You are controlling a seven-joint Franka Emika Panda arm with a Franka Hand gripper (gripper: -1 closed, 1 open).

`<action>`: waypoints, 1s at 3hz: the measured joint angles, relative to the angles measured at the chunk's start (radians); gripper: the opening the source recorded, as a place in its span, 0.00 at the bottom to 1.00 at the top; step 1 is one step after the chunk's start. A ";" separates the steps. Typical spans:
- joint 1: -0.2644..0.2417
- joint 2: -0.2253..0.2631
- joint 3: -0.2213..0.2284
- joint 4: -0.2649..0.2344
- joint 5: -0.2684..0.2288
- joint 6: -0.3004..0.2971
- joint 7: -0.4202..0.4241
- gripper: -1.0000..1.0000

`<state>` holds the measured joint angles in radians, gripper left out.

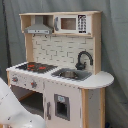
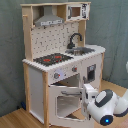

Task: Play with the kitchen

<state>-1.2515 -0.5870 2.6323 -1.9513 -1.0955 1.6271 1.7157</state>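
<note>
The kitchen (image 1: pixel 65 50) (image 2: pixel 37 85) is a toy of pale wood and white panels. It has a black faucet (image 1: pixel 84 59) (image 2: pixel 75 39), a grey sink (image 1: pixel 70 75) and a red-ringed hob (image 1: pixel 36 66) (image 2: pixel 52 59). Its windowed oven door (image 2: pixel 67 102) hangs open, swung out toward the front. My gripper (image 2: pixel 89 96) sits at the door's outer edge, at the second exterior view's right. Behind it is the white wrist with a blue light (image 2: pixel 106 119). In the first exterior view only the white arm (image 1: pixel 15 111) shows, at the lower left; the gripper is out of frame there.
A hood (image 1: pixel 39 27) (image 2: pixel 50 20) and a small microwave (image 1: pixel 70 23) (image 2: pixel 77 11) sit on top. A cupboard door (image 1: pixel 61 106) (image 2: pixel 91 72) stands shut beside the oven. A grey curtain (image 2: pixel 112 25) hangs behind; the floor (image 2: pixel 15 117) is wood.
</note>
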 joint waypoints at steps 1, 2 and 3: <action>0.006 -0.001 0.001 0.000 0.010 -0.007 0.000 1.00; 0.047 -0.010 -0.012 0.030 0.068 -0.066 -0.041 1.00; 0.054 -0.027 -0.011 0.103 0.059 -0.097 -0.125 1.00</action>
<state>-1.1977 -0.6137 2.6209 -1.8484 -1.0361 1.5303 1.5907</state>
